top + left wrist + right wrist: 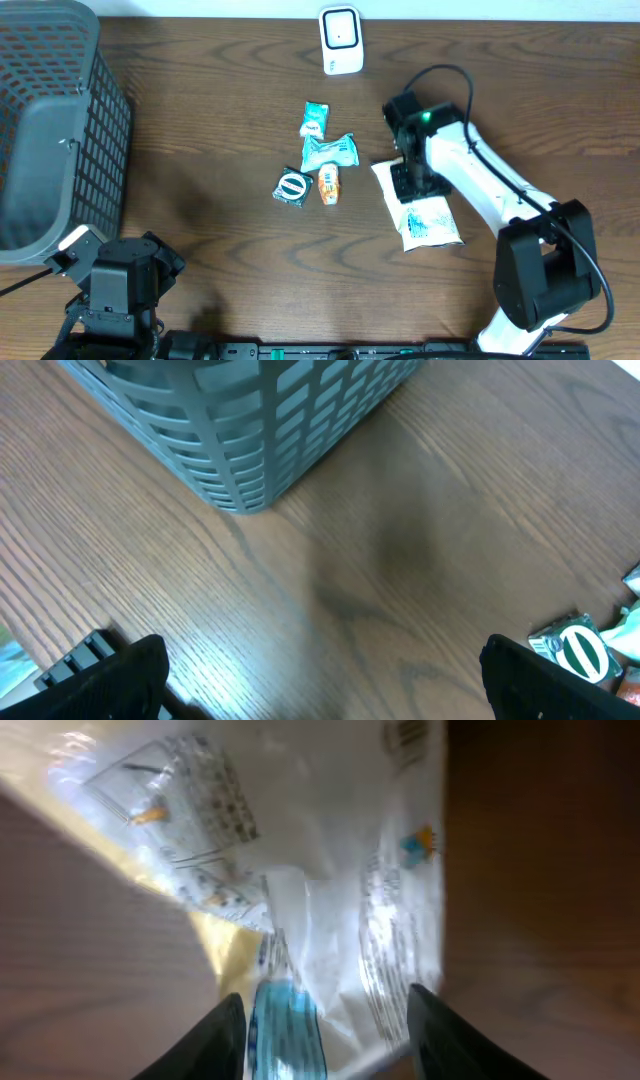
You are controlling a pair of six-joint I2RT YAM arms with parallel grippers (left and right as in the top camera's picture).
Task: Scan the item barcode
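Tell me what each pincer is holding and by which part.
The left pincer holds nothing, jaws open. The right pincer straddles the white packet near one end; whether it grips cannot be told.

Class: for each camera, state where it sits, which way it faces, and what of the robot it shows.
Overhead: above the table, facing straight down; left arm, right arm show.
Left wrist: raised, facing the basket; left fingers at bottom corners.
Right wrist: close above the white bag; right fingers below.
Shared: basket in overhead and left wrist.

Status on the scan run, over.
Left gripper open, parked. Right gripper straddling white packet, grip unclear. Whether packet is lifted off table unclear. Nothing between it and scanner.
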